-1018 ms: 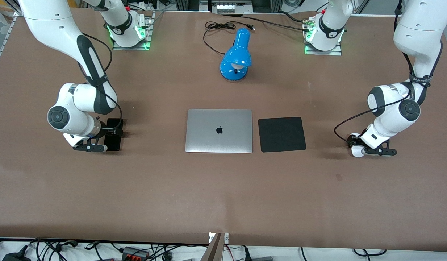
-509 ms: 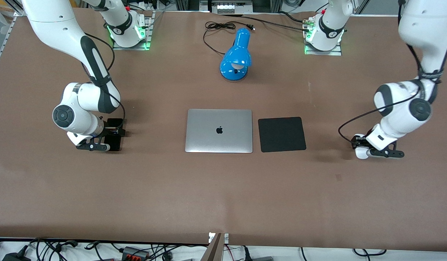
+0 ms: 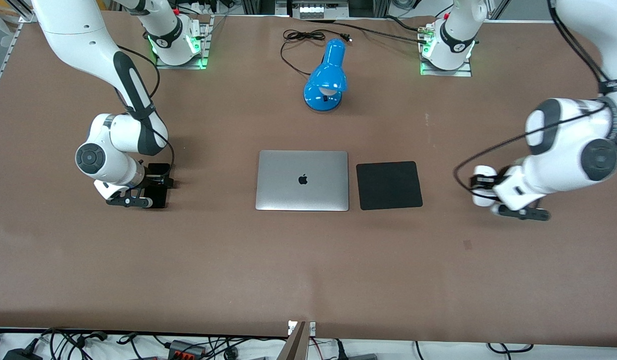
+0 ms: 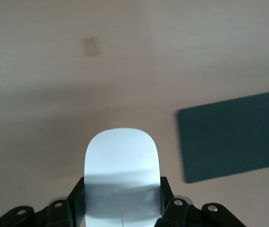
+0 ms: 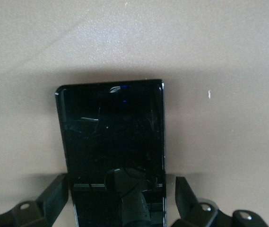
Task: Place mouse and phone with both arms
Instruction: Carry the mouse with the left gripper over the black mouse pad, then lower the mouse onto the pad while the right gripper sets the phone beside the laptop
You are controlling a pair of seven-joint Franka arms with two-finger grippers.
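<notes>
The white mouse [image 3: 480, 198] hangs in my left gripper [image 3: 482, 189], lifted over bare table toward the left arm's end, beside the black mouse pad [image 3: 389, 185]. In the left wrist view the gripper [image 4: 122, 191] is shut on the mouse [image 4: 121, 156], with both fingers pressed to its sides. The black phone [image 3: 158, 199] lies flat on the table toward the right arm's end. My right gripper [image 3: 156, 186] is low over it. In the right wrist view the gripper [image 5: 121, 191] is open, a finger on each side of the phone [image 5: 110, 132], with a gap at the right edge only.
A closed silver laptop [image 3: 302, 180] lies mid-table next to the mouse pad, which also shows in the left wrist view [image 4: 229, 137]. A blue desk lamp [image 3: 326, 77] with a black cord stands farther from the front camera than the laptop.
My left gripper has risen off the table with the mouse and shifted a little toward the mouse pad. My right gripper has edged slightly toward the laptop, still around the phone.
</notes>
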